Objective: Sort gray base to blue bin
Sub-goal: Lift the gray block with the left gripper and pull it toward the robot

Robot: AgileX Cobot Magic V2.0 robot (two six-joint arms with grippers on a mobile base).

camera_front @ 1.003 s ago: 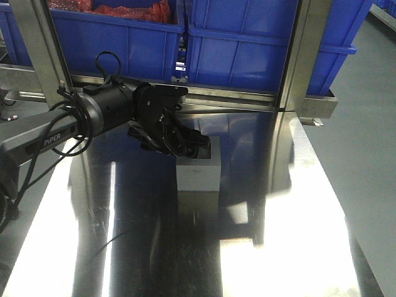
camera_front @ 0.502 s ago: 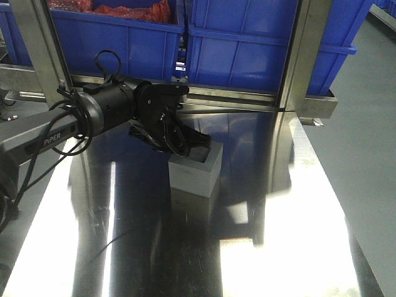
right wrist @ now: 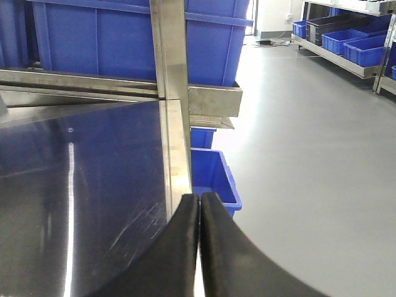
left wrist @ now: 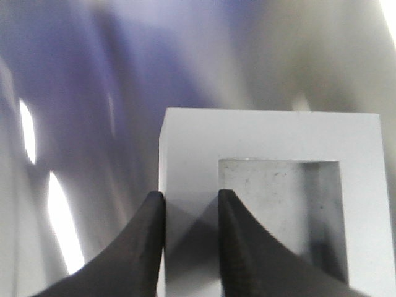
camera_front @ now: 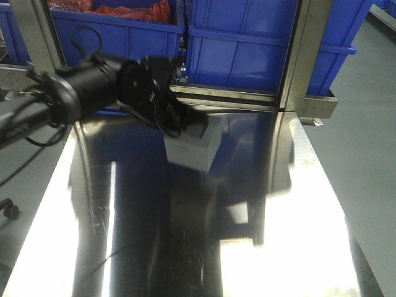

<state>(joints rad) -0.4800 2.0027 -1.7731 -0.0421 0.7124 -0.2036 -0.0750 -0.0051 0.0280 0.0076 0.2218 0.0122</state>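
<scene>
- The left pincer [camera_front: 185,125] is holding the gray base [camera_front: 193,150] by one wall. In the left wrist view one finger [left wrist: 145,241] is pressing on the outer face and the other finger [left wrist: 238,241] is sitting inside the square recess, so the gap between them is narrow, just the thickness of that wall.
- The gray base [left wrist: 272,139] is hanging tilted, with its recess facing up. It seems to be well clear of the tabletop [camera_front: 185,241], near the rear edge. The front view is blurred there, so I cannot be sure of the exact clearance.
- The block is looking rigid and matte. I am judging it stiff, not fragile, and fairly grippy rather than slick. Its hollow probably makes it light enough for this off-centre hold.
- A grip on one wall is leaving the weight hanging to one side, so the block may be prone to pivoting between the fingers. Holding deep on the wall, close to the recess floor, should be steadier.
- A blue bin [camera_front: 247,52] is standing behind the tabletop among several alike. Which one is the target, I cannot tell.
- The right pincer [right wrist: 199,199] is resting with its fingers pressed together on nothing, over the tabletop's right edge.
</scene>
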